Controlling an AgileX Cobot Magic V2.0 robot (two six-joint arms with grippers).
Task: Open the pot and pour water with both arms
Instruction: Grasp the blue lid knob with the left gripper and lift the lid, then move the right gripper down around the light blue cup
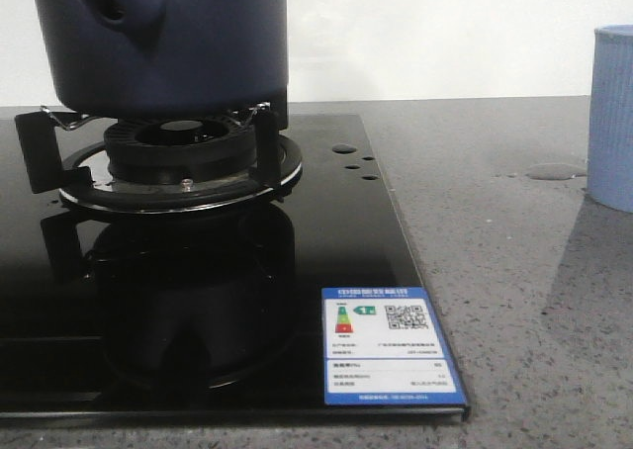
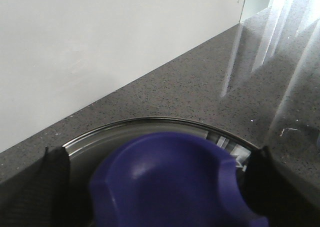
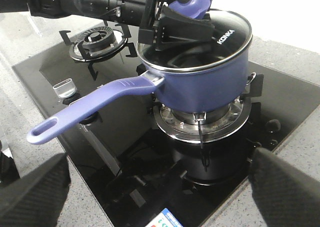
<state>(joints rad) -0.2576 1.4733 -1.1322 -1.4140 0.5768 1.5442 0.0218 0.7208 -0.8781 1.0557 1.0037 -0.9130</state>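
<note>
The left tool grips the lid knob of the blue pot on the stove.

The pot (image 3: 200, 82) sits on a burner (image 1: 188, 162) of the black glass stove (image 1: 356, 251), which lies on the grey table (image 1: 514, 271). Its glass lid (image 3: 230, 37) is on the pot. The pot's long blue handle (image 3: 90, 109) sticks out to the side, over the stove. The left tool (image 3: 182, 22) is above the pot, its black fingers (image 3: 175, 29) closed around the blue knob (image 2: 170, 187) on top of the lid. The right tool (image 3: 160, 207) is near the pot, on the handle's side, with its two dark fingers spread wide and nothing between them. A light blue ribbed cup (image 1: 613, 113) stands on the table, well apart from the pot.
</note>
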